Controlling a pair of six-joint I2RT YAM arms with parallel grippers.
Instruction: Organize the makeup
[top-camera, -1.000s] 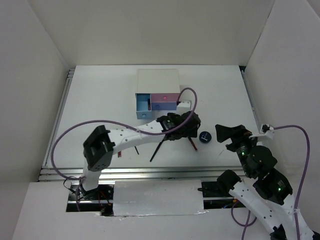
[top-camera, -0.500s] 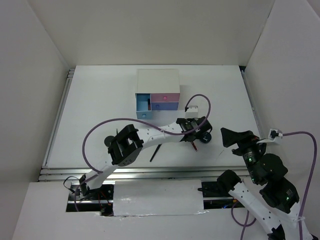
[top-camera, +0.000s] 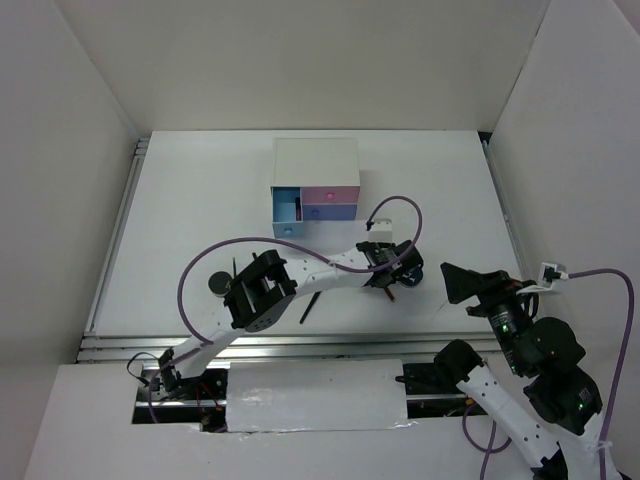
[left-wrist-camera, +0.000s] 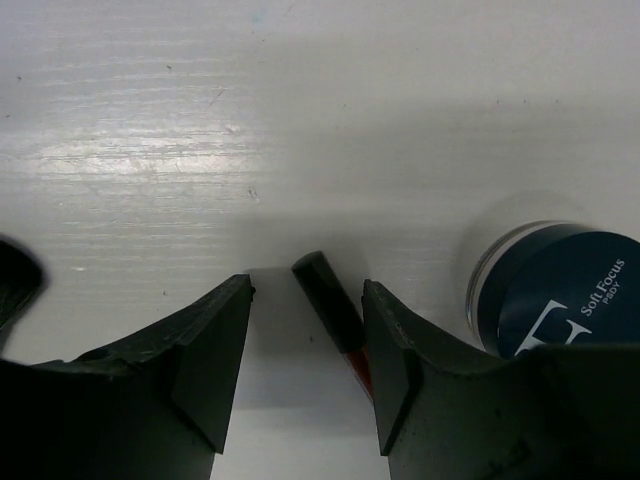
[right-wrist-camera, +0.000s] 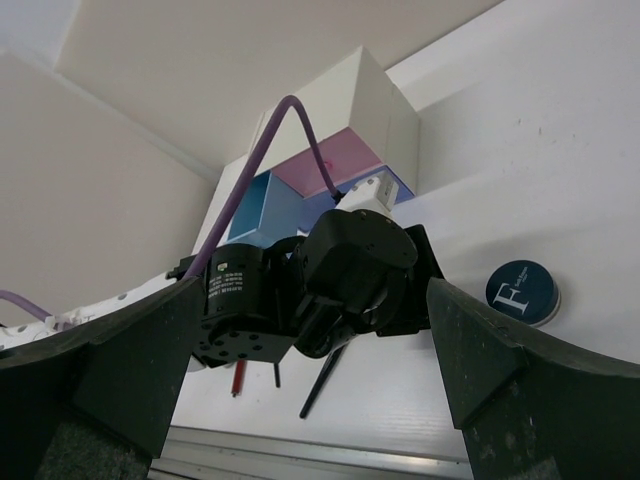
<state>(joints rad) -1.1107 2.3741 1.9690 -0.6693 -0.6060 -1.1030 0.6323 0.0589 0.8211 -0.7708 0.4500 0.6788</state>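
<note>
My left gripper (top-camera: 386, 274) (left-wrist-camera: 307, 295) is open and low on the table. Its jaws stand on either side of a red-brown tube with a black cap (left-wrist-camera: 330, 305), which lies nearer the right finger (left-wrist-camera: 395, 360); I see no grip on it. A round dark compact (left-wrist-camera: 560, 290) (top-camera: 410, 276) (right-wrist-camera: 522, 290) sits just right of it. A second round black compact (top-camera: 218, 284) lies at the left. A thin black pencil (top-camera: 312, 305) (right-wrist-camera: 325, 385) lies near the front. My right gripper (top-camera: 458, 283) (right-wrist-camera: 312, 290) is open, empty and raised at the right.
The white box with blue and pink drawers (top-camera: 315, 190) (right-wrist-camera: 350, 130) stands behind, its left blue drawer pulled open. A red pencil (right-wrist-camera: 238, 378) and a short black stick (right-wrist-camera: 276, 375) lie under the left arm. The left arm's purple cable (top-camera: 405, 215) loops above the gripper.
My left gripper has come down to the table and now sits beside the compact, around the tube. My right arm has barely moved.
</note>
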